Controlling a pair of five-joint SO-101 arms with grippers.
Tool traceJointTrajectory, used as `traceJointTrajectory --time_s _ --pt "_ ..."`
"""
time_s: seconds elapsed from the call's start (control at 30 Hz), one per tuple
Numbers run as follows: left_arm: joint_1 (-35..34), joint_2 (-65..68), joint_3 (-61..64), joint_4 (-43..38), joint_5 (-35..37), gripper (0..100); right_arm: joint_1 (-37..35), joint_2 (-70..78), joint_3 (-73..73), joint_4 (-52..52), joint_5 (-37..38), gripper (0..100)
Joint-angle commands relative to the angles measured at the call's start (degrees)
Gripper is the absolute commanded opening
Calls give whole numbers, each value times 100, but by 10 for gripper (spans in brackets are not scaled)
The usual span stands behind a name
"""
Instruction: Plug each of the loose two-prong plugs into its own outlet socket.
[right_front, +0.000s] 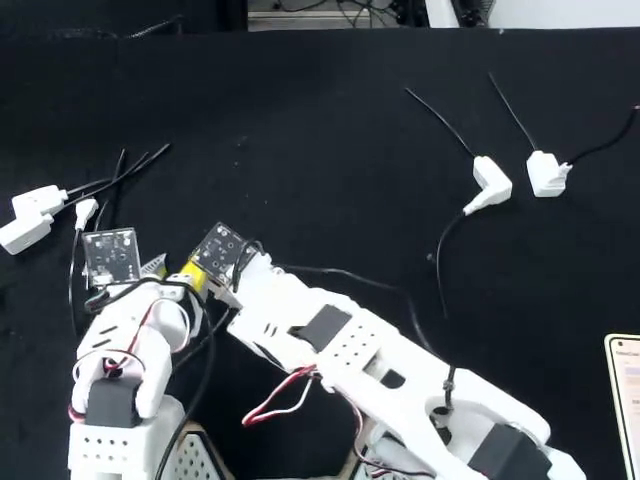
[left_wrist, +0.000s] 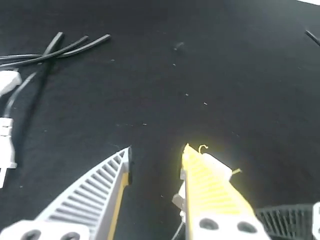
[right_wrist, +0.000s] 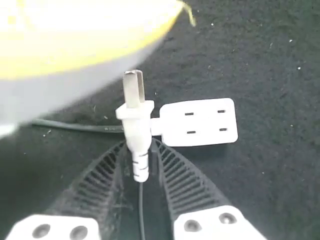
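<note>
Black table (right_front: 320, 150), white sheet (right_front: 625, 400) at edge; left pincer (left_wrist: 156, 150) agape, right pincer (right_wrist: 140, 145) clamps plug (right_wrist: 135, 117).

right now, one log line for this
right gripper shut on plug | plug not in outlet socket | left gripper open

Two arms (right_front: 130, 345) (right_front: 345, 350), two claws (left_wrist: 155, 155) (right_wrist: 139, 146), one held plug (right_wrist: 136, 117)

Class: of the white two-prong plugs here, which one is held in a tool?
The plug clamped in the right tool, beside a white socket block; the others have no tool on them.
</note>
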Motion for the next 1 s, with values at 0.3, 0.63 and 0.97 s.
traceJointTrajectory --time_s 0.3,0.63,0.97 --pt "171 -35 312 -149 -404 177 -79 -1191 224 246 -44 11" --pt "171 -35 312 -149 -404 177 -70 -2193 787 35 -44 11" --pt "171 -35 365 -141 -404 177 -70 -2202 1068 -519 -299 11"
